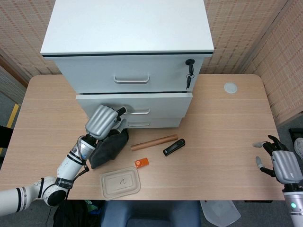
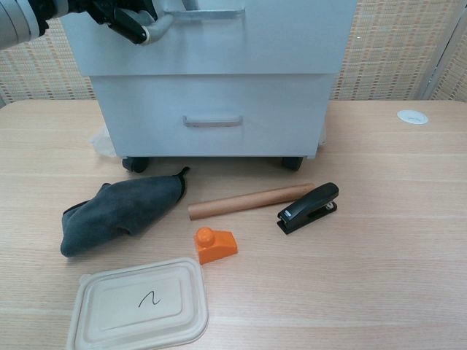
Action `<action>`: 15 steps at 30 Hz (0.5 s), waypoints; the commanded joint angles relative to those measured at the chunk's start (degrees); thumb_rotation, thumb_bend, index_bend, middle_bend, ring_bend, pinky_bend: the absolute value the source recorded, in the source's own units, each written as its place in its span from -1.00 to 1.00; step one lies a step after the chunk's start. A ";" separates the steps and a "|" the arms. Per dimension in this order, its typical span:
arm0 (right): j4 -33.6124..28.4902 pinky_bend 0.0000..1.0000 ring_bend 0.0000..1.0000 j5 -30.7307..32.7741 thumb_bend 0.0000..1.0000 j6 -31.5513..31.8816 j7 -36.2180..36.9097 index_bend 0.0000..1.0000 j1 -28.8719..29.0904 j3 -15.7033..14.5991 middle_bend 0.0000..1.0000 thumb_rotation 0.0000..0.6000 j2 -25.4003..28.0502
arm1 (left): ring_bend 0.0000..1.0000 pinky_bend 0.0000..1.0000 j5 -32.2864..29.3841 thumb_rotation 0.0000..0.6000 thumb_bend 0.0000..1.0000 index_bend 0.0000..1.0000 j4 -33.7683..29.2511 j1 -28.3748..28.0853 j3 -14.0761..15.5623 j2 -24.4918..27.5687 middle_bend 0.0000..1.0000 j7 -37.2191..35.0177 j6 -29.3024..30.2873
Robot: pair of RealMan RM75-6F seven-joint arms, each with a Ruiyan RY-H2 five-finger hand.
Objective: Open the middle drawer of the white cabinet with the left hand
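Observation:
The white cabinet [image 1: 128,28] stands at the back of the table. Its middle drawer [image 1: 161,103] juts out a little past the other two fronts, seen also as the middle drawer [image 2: 292,36] overhanging the bottom one in the chest view. My left hand [image 1: 103,121] grips the left end of the drawer's handle [image 1: 137,112], fingers hooked on it. The same left hand [image 2: 128,16] shows at the top left of the chest view on the handle [image 2: 204,12]. My right hand [image 1: 281,163] hovers open near the table's right front corner, holding nothing.
In front of the cabinet lie a dark grey cloth [image 1: 108,146], a brown tube [image 1: 154,142], a black stapler [image 1: 173,147], an orange block [image 1: 141,162] and a lidded beige container [image 1: 120,181]. Keys [image 1: 189,75] hang from the cabinet's lock. A white disc [image 1: 230,87] sits far right.

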 commanded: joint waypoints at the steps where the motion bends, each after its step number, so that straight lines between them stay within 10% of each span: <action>1: -0.06 -0.52 -0.49 0.21 -0.24 -0.02 -0.13 -0.32 -0.11 0.00 -0.28 1.00 0.07 | 1.00 1.00 0.28 1.00 0.08 -0.32 -0.95 0.30 0.47 0.41 1.00 0.66 0.55; 15: -0.44 -0.52 -0.49 0.00 -0.24 -0.20 -0.71 -0.32 -0.04 -0.14 -0.28 1.00 -0.19 | 1.00 1.00 1.85 1.00 0.08 -0.30 -5.85 2.39 2.77 2.78 1.00 3.48 3.01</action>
